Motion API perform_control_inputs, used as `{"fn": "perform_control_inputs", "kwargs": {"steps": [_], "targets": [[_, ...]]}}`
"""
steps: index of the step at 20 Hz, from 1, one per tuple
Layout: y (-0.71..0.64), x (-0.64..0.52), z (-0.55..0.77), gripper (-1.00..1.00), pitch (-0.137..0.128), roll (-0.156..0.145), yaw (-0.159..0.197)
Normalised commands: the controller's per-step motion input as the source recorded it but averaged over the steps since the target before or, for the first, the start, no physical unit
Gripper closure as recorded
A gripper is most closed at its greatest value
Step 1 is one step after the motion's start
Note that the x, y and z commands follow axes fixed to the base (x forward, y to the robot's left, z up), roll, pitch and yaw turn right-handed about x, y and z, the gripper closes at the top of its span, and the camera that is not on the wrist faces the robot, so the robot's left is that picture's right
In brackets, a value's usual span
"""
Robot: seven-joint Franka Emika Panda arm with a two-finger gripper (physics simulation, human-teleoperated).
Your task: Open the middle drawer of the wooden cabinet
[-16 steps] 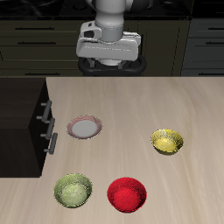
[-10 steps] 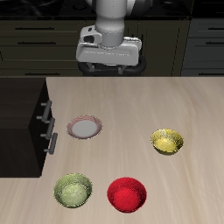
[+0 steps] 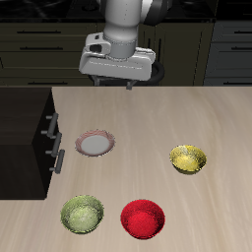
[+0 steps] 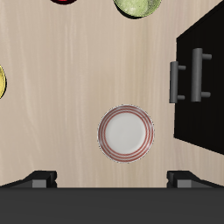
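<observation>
The wooden cabinet stands at the table's side edge, very dark, with three silver bar handles stacked on its front. The middle drawer is shut, and its handle sits between the other two. My gripper hangs high over the back of the table, well away from the cabinet, open and empty. In the wrist view the cabinet shows two silver handles, and my gripper shows its fingertips far apart.
A pink-rimmed plate lies near the cabinet front and also shows in the wrist view. A yellow bowl, a green bowl and a red bowl sit nearer the table's front edge.
My gripper has shifted a little toward the cabinet's side and tilted slightly. Nothing on the table has moved.
</observation>
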Motion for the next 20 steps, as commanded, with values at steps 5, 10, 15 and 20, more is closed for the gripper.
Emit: {"fn": "perform_control_inputs", "kwargs": {"steps": [5,10,15,20], "targets": [[-0.12,0.28,0.01,-1.00,-0.001,-0.018,0.008],[0.05,0.18,0.01,-1.00,-0.002,0.047,-0.039],[0.16,0.15,0.06,-1.00,-0.014,0.085,-0.049],[0.09,0.11,-0.01,-1.00,0.020,0.073,-0.051]]}}
